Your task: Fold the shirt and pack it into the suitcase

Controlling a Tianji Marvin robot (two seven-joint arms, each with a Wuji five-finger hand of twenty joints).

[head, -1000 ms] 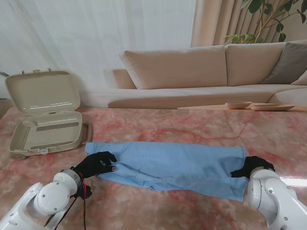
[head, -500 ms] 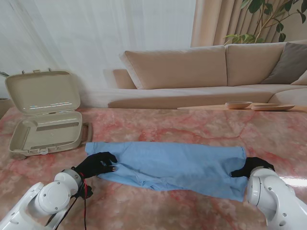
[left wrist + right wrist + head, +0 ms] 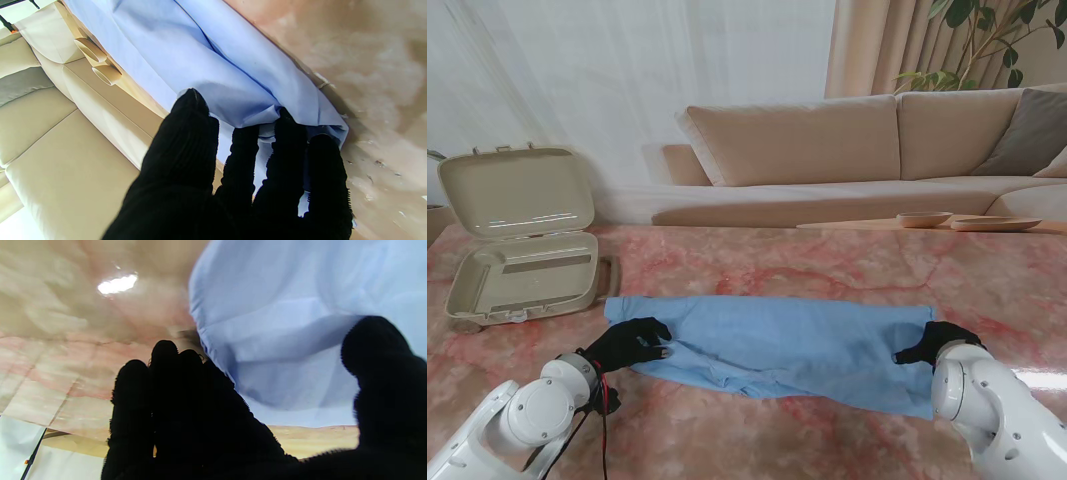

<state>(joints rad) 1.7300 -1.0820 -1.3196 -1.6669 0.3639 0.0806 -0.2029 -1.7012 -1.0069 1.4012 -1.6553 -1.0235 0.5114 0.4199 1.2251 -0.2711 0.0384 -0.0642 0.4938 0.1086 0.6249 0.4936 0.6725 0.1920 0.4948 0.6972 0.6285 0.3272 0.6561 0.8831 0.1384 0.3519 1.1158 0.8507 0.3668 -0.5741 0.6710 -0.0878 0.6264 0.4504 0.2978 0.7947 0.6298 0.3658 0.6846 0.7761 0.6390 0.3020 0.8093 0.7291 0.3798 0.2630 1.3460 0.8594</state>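
Both the left hand (image 3: 632, 341) and right hand (image 3: 935, 340) are grasping the shirt (image 3: 777, 345) ends; thin pinches, so cloth could slip mid-fold.

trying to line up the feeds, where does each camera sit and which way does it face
Stand view: above the shoulders, looking down at the table, blue shirt and open suitcase; both arms, left hand, right hand.
Left wrist view: along the left hand fingers, at the shirt edge and the sofa.
Right wrist view: along the right hand fingers, at the shirt.
All three show shirt and tabletop.
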